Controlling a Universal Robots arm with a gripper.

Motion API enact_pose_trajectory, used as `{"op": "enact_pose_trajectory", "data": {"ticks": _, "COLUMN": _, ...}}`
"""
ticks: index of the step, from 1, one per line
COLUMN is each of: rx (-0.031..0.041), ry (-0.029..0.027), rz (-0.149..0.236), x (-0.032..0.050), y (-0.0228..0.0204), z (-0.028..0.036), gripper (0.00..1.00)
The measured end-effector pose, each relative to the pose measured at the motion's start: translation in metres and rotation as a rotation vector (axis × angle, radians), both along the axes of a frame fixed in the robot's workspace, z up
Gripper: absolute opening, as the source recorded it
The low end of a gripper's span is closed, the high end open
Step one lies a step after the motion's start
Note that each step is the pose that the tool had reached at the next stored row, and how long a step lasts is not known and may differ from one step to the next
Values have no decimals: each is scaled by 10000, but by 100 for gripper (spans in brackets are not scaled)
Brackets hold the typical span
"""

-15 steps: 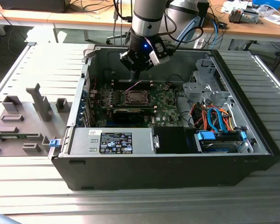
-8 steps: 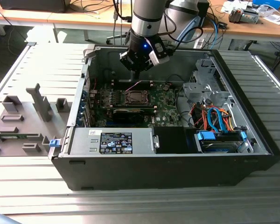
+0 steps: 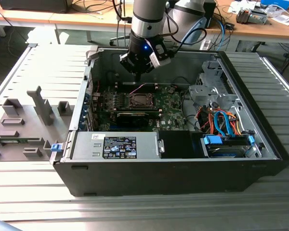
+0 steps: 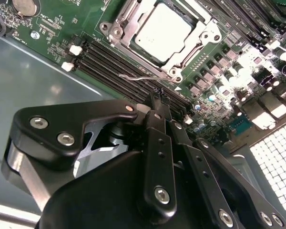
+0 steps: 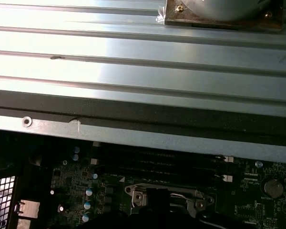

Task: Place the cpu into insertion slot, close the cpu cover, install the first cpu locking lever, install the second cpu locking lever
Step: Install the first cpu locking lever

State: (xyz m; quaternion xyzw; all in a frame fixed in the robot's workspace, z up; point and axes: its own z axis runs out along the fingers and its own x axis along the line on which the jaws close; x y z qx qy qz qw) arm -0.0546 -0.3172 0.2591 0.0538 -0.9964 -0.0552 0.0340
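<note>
Inside the open computer case (image 3: 173, 168), the insertion slot (image 3: 140, 100) sits on the green board. In the second wrist view the cpu (image 4: 164, 31) lies flat in it, its dull silver top showing through the cpu cover (image 4: 143, 55), which lies down around it. A thin wire locking lever (image 4: 143, 76) sticks up at the socket's back side. My gripper (image 3: 138, 74) hangs just above and behind the socket. Its black fingers meet at the tips, and the gripper (image 4: 157, 98) is shut close to that lever with nothing visible between them. The socket (image 5: 168, 196) also appears in the first wrist view.
Black memory slots (image 4: 114, 67) lie between gripper and socket. A long black card slot (image 3: 135, 115), a power supply (image 3: 115, 144) and a drive bay with blue and orange cables (image 3: 221, 125) fill the case. Grey fixtures (image 3: 24, 125) stand on the slatted table at the exterior view's left.
</note>
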Motion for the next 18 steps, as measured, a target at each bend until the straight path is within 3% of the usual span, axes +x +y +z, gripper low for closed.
{"op": "enact_pose_trajectory", "data": {"ticks": 7, "rx": 7, "ry": 0, "rz": 23, "x": -20, "y": 0, "z": -83, "gripper": 11}}
{"op": "enact_pose_trajectory", "data": {"ticks": 18, "rx": 8, "ry": 0, "rz": 23, "x": -20, "y": 0, "z": -143, "gripper": 11}}
